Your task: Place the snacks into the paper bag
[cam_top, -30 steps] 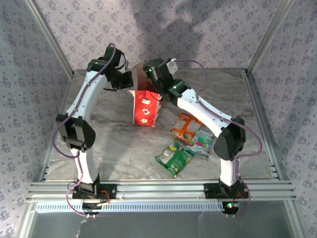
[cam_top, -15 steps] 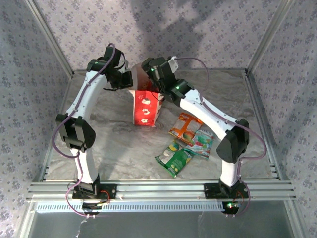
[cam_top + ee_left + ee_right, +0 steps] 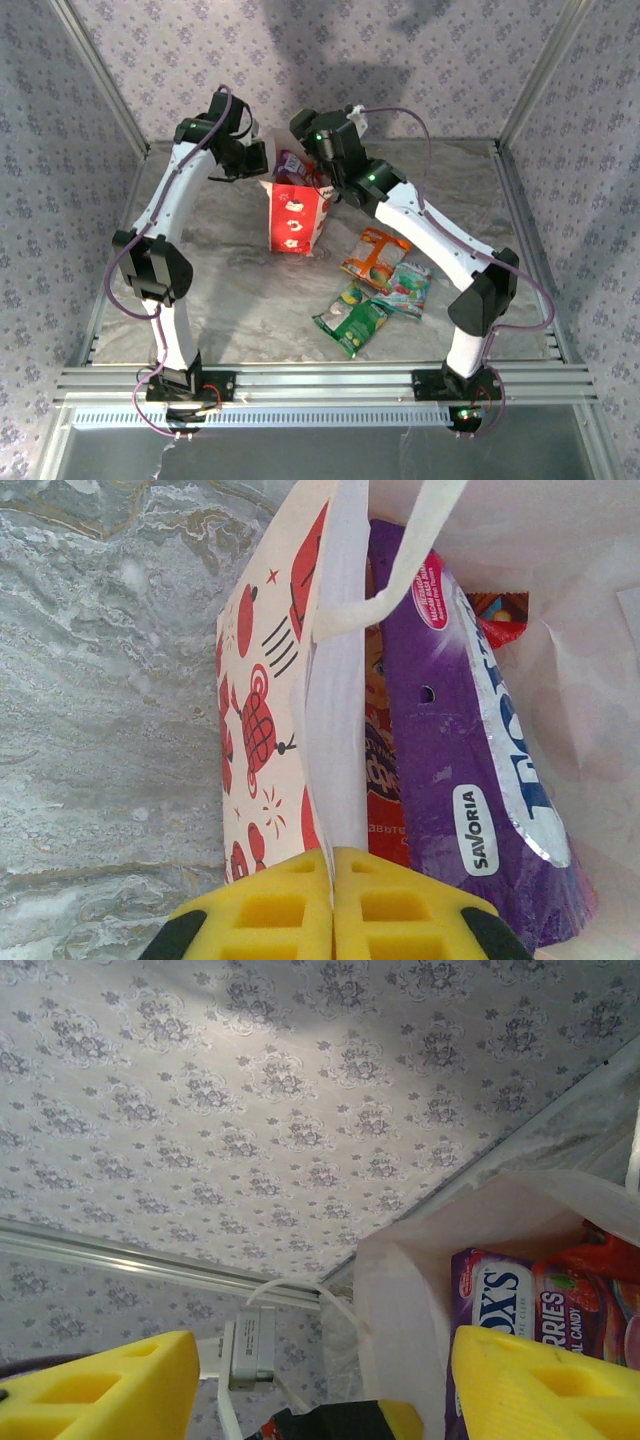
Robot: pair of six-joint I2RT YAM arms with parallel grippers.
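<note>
The grey marble table (image 3: 230,290) holds the paper bag (image 3: 295,215), which stands upright near the back, between the two arms. Behind it is a wall (image 3: 250,1110) with a grey flower print. The bag is red and white with little pictures on it, and its white handle (image 3: 400,570) loops over the top. Two snacks are inside. The purple packet (image 3: 450,750) stands on end in the bag with its top below the rim, and the red packet (image 3: 600,1260) is tucked right beside it. The left wrist view shows the word "SAVORIA" on the purple packet. The right wrist view shows other words on it, "OX'S" and "RRIES CANDY", with the first letters hidden by the bag's edge. The top view shows three more snacks lying flat on the table to the right of the bag: the orange packet (image 3: 375,258), the teal packet (image 3: 405,287) and the green packet (image 3: 352,318), all close together. The left fingers (image 3: 300,910) are pinched tight on the bag's rim. The right fingers (image 3: 100,1390) are spread wide beside the bag's mouth and hold nothing.
</note>
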